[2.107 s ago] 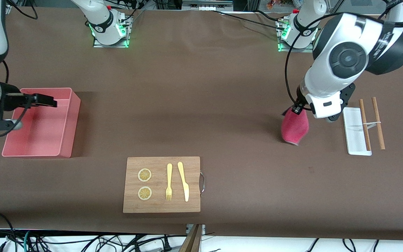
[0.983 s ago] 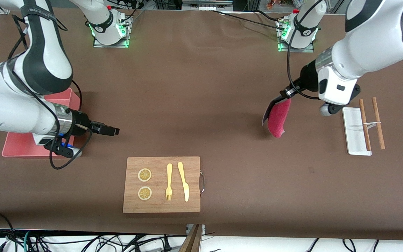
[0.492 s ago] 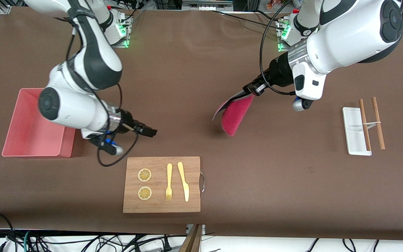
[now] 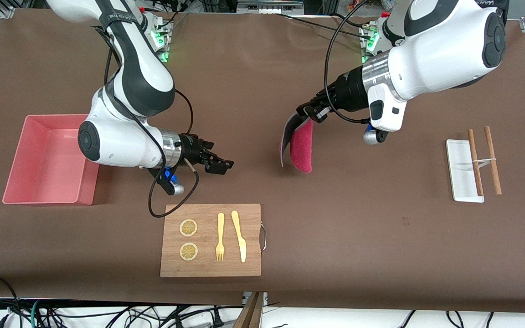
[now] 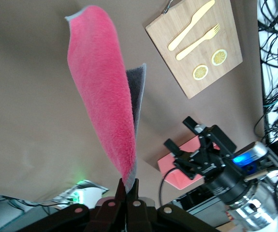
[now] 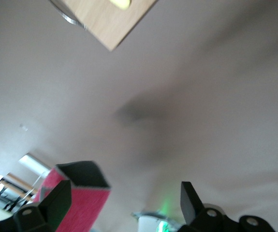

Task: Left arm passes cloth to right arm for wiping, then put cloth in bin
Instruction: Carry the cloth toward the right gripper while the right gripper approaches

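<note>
Brown matte covering runs across the whole table in the front view, cables trailing off its lower edge. Centre frame, the handover is lining up: the left gripper (image 4: 307,111) comes in from the upper right with its jaws pinched tight on the top edge of the cloth (image 4: 301,148), which hangs down in the air over bare table, its long axis close to vertical, crimson fleece on one face and a grey backing peeking out along the side. The right gripper (image 4: 219,165) sits left of centre, fingers spread wide and empty, pointed straight at the cloth with a clear gap between them. So the cloth lies toward the right of the frame from that open gripper, and my read is that the right arm needs to close the gap level and take the hanging lower part. The bin (image 4: 18,155), salmon plastic with low straight walls, waits at far left. A wooden cutting board (image 4: 253,241) lies at lower centre.

Left wrist view now: the cloth (image 5: 102,106) stretches long and plush from the clamped fingertips at the bottom edge up to the top left, and the right gripper (image 5: 189,140) shows lower right, prongs apart.

Right wrist view: two black fingers (image 6: 192,195) stand well apart along the bottom, and the cloth (image 6: 80,205) peeks in at lower left.
</note>
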Robot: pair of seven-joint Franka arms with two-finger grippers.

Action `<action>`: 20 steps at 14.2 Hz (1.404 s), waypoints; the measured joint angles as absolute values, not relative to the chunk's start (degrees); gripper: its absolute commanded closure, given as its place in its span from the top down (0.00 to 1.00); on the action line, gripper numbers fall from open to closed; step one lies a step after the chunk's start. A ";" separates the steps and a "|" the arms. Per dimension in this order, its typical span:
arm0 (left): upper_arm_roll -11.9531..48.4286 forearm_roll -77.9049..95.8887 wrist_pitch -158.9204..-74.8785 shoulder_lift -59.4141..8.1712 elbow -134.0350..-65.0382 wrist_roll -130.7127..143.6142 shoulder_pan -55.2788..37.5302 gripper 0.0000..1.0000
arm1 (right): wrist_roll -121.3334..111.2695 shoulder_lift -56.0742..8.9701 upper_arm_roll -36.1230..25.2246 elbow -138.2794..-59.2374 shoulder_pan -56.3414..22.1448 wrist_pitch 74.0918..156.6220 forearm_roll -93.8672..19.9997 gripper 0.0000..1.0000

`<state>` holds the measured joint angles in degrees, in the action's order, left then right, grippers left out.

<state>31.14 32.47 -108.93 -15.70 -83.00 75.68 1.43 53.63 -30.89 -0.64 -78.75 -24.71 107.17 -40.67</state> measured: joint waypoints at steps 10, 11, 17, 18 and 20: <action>34.72 32.48 -114.87 -18.42 -83.06 78.53 0.34 0.00 | 59.61 -32.10 -1.30 -78.34 -30.86 112.44 -42.69 1.00; 34.72 32.48 -114.88 -18.42 -83.06 78.53 0.34 0.00 | 58.39 -32.07 -1.69 -77.92 -30.67 112.44 -42.68 1.00; 34.72 32.48 -114.93 -18.42 -83.06 78.53 0.36 0.00 | 52.24 -31.99 -2.25 -75.66 -28.32 112.33 -42.31 1.00; 34.72 32.48 -114.94 -18.42 -83.06 78.53 0.36 0.00 | 51.85 -32.02 -2.16 -75.66 -28.71 112.33 -42.26 1.00; 34.72 32.48 -114.94 -18.42 -83.06 78.53 0.36 0.00 | 51.16 -32.13 -1.98 -75.67 -29.80 112.33 -41.72 1.00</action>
<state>34.72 32.48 -114.94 -18.42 -83.06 78.53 0.36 51.16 -32.13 -1.98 -75.67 -29.80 112.33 -41.72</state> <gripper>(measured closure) 0.982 0.000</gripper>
